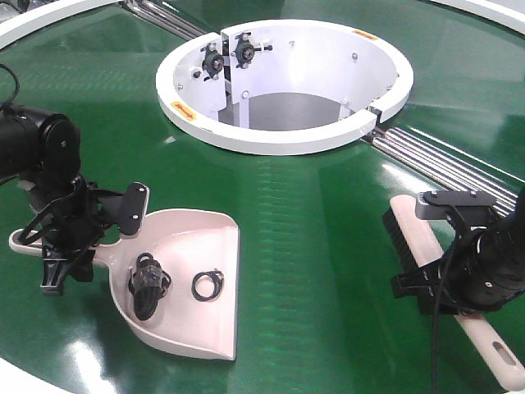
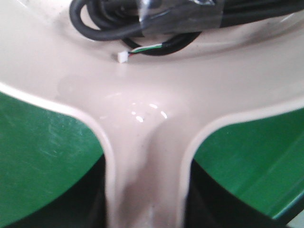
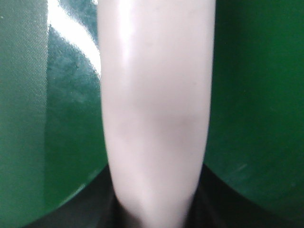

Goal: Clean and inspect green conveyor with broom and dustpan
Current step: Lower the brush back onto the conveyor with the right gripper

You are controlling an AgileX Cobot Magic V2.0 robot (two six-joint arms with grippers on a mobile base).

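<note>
dustpan (image 1: 201,242) handle is gripped between the closed left jaws, scoop just ahead of them on green conveyor (image 1: 312,222) | broom (image 1: 414,228) handle is gripped between the closed right jaws, bristled head just ahead

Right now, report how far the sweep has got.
Done: a cable bundle and a ring lie in the dustpan. In hand: left hand grips the dustpan handle, right hand the broom, both on the belt. Left: emptying the dustpan and inspecting the belt; neither shows yet.
</note>
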